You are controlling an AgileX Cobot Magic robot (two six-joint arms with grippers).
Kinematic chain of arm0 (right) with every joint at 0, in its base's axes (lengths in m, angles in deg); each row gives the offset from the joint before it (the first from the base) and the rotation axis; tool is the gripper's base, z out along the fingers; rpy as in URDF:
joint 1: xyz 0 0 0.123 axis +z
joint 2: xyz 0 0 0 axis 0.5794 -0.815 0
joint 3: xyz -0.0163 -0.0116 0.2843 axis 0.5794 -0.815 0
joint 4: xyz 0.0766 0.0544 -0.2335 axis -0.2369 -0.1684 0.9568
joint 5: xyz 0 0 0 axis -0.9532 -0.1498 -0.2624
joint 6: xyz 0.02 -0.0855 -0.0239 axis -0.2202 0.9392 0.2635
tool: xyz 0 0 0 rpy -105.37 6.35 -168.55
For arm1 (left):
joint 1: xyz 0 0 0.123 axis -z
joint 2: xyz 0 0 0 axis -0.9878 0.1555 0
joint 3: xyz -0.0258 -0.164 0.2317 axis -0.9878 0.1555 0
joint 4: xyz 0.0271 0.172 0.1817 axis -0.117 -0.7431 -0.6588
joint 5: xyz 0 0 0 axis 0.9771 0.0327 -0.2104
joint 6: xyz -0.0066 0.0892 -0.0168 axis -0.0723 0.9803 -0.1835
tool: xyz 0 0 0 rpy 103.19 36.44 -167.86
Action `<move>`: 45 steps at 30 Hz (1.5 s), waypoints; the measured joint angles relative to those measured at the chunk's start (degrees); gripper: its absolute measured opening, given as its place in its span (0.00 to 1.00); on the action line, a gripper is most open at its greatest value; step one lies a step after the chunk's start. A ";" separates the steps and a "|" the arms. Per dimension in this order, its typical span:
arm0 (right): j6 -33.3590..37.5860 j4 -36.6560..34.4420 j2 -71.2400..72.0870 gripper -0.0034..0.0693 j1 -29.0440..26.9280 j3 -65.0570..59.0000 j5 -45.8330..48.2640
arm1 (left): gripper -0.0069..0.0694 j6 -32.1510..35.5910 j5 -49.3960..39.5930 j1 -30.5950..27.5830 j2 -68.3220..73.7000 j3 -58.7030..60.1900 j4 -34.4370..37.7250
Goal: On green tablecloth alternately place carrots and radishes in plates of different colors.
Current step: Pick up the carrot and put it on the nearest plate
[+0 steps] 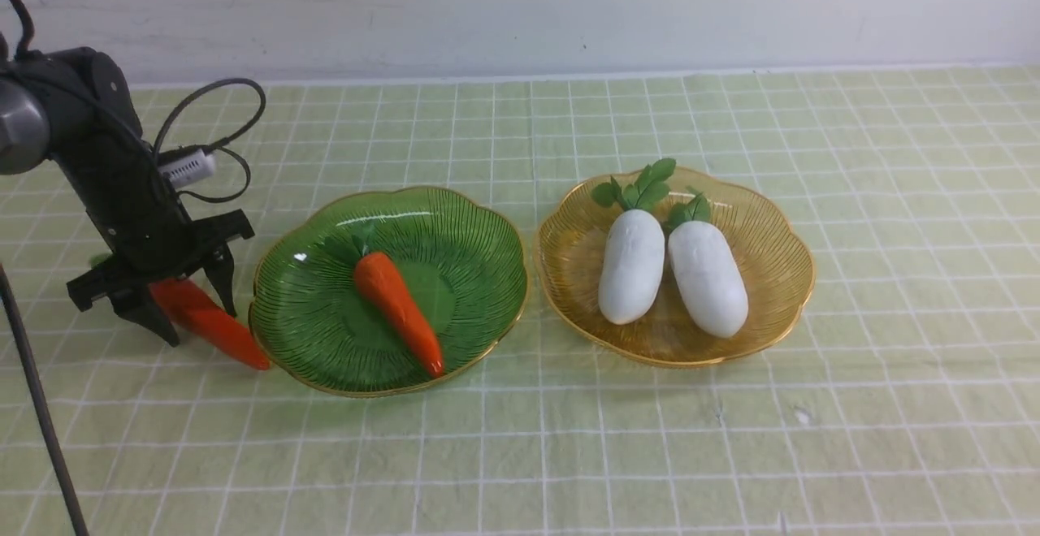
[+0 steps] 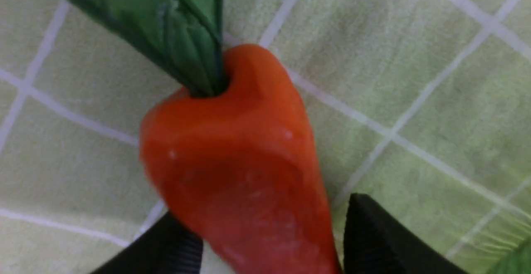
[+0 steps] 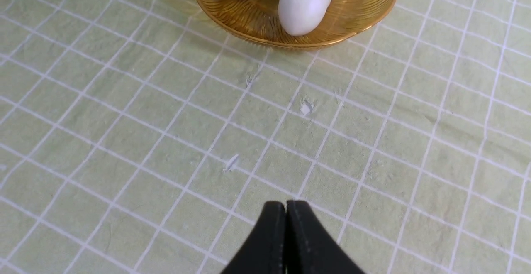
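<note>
While the dark green plate (image 1: 475, 239) carries one carrot (image 1: 398, 309), lying slantwise with its leaves toward the far rim and its tip near the front rim, we see the amber plate (image 1: 772, 264) just to its right holding both radishes. The left radish (image 1: 632, 266) and the right radish (image 1: 708, 278) lie side by side, leaves toward the wall. The two plates sit almost rim to rim on the green tablecloth (image 1: 569, 455).

We find the second carrot (image 1: 213, 323) outside any plate, on the cloth just left of the green plate, its tip close against that rim. The left gripper (image 1: 201, 325) stands over its thick part, one black finger on each side. The fingers do not pinch it yet but only bracket it. The right gripper (image 3: 286, 207) is pressed together above bare cloth on the near side of the amber plate, well apart from its rim.

We see wide open cloth in front of both plates and to the right of the amber one. Behind them the table runs back to the wall. The left arm and its cable fill the space left of the green plate.
</note>
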 joint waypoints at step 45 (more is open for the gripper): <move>-3.02 3.94 18.47 0.03 0.00 -0.07 10.21 | 0.86 12.65 -0.29 17.07 -5.66 -2.23 9.50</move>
